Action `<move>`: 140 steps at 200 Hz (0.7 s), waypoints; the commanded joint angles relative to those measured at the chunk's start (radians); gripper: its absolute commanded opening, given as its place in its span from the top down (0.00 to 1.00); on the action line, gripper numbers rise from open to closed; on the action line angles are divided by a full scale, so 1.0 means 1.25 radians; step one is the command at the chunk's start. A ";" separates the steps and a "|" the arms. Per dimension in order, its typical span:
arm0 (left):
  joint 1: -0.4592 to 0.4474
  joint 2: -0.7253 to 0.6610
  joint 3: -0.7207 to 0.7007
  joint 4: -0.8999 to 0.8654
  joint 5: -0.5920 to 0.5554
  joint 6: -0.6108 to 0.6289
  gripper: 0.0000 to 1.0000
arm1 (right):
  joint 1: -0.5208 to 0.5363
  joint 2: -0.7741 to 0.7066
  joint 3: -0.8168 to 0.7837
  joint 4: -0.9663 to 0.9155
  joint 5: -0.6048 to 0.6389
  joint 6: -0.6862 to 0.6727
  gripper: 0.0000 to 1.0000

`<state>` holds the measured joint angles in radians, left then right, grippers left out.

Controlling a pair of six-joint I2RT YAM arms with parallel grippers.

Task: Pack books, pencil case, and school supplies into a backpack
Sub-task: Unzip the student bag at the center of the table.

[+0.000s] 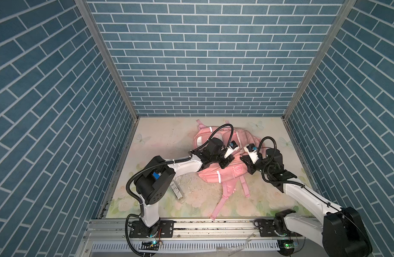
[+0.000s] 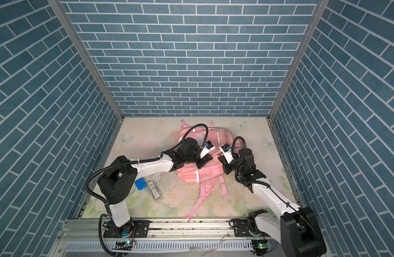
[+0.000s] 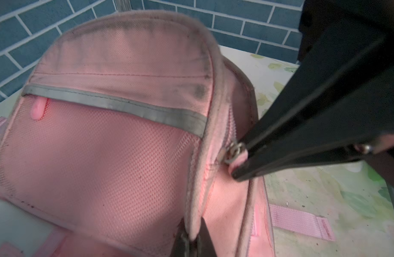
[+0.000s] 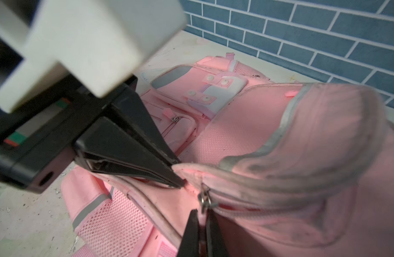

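Observation:
The pale pink backpack (image 1: 222, 175) lies flat mid-table, straps toward me. My left gripper (image 1: 224, 165) (image 3: 192, 241) is shut on the grubby piped rim of its front flap (image 3: 205, 178), also seen in the right wrist view (image 4: 179, 178). My right gripper (image 1: 244, 159) (image 4: 202, 224) is shut on the pink zipper pull (image 3: 235, 165) beside the metal ring (image 4: 205, 199), a hand's width from the left gripper. A blue boxy sharpener (image 2: 140, 184) and a clear oblong case (image 2: 155, 189) lie under my left arm. The books are out of view.
Pink straps (image 1: 224, 200) trail toward the front rail (image 1: 214, 224). Blue brick walls close in three sides. The floral mat (image 1: 160, 142) is bare at the back left; crumbs and grit lie in front of the backpack.

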<state>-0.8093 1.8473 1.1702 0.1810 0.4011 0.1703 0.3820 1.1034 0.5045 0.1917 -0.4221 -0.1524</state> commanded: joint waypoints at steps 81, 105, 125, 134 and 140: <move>0.031 -0.178 -0.057 -0.020 -0.100 -0.019 0.49 | 0.067 -0.043 0.039 -0.024 0.067 0.114 0.76; 0.039 -0.245 -0.049 -0.125 -0.188 -0.095 0.41 | 0.066 -0.074 0.079 -0.089 0.094 0.154 0.64; 0.079 -0.281 -0.032 -0.240 -0.226 -0.205 0.39 | 0.066 -0.106 0.103 -0.114 0.147 0.242 0.54; 0.104 -0.300 -0.033 -0.289 -0.241 -0.252 0.38 | 0.064 -0.119 0.109 -0.115 0.152 0.262 0.51; 0.126 -0.313 -0.038 -0.322 -0.243 -0.282 0.38 | 0.065 -0.126 0.114 -0.113 0.150 0.271 0.48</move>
<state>-0.7296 1.4940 1.1175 -0.0036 0.1879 0.0051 0.4603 0.9955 0.6006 0.0769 -0.2825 0.0605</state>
